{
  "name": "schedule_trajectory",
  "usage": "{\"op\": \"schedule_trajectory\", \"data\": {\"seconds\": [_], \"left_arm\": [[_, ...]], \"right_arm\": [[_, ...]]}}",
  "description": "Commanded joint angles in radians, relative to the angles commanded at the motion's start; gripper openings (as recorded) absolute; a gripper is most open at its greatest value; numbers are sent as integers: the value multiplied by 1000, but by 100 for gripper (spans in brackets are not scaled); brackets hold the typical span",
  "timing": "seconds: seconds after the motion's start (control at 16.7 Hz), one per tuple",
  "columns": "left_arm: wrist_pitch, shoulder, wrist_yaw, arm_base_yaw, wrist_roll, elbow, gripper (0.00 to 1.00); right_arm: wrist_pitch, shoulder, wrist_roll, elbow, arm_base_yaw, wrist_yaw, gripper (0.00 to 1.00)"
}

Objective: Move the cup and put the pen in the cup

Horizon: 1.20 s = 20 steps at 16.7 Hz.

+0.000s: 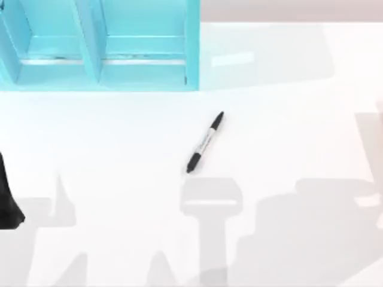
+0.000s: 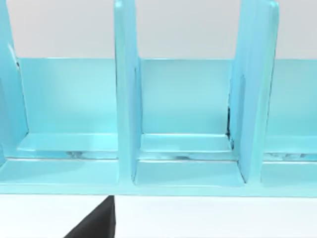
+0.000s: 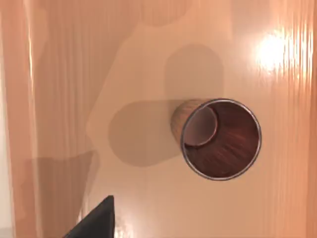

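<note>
Mid-table, slim black grey-banded pen [image 1: 205, 142]

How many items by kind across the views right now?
Pen: 1, lying flat on the white table
Cup: 1, upright, seen from above in the right wrist view
Turquoise rack: 1, at the table's back left
Total: 3

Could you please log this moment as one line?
pen: flat on table, untouched | cup: upright below right wrist camera | left arm: parked at table's left edge
</note>
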Motion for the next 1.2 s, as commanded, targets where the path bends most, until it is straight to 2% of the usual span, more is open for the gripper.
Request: {"op": "schedule_trajectory", "data": {"seconds": [0.24, 0.48, 0.9, 1.2], "left_arm": [[0, 0, 0, 0, 0, 0, 100], [0, 0, 0, 0, 0, 0, 100], [0, 0, 0, 0, 0, 0, 100], [0, 0, 0, 0, 0, 0, 100]], "right_arm": [[-183, 253, -67, 224, -66, -1, 100], [-266, 356, -97, 324, -96, -1, 100], [-249, 358, -95, 308, -93, -1, 100], [-37, 389, -94, 136, -93, -1, 100]]}}
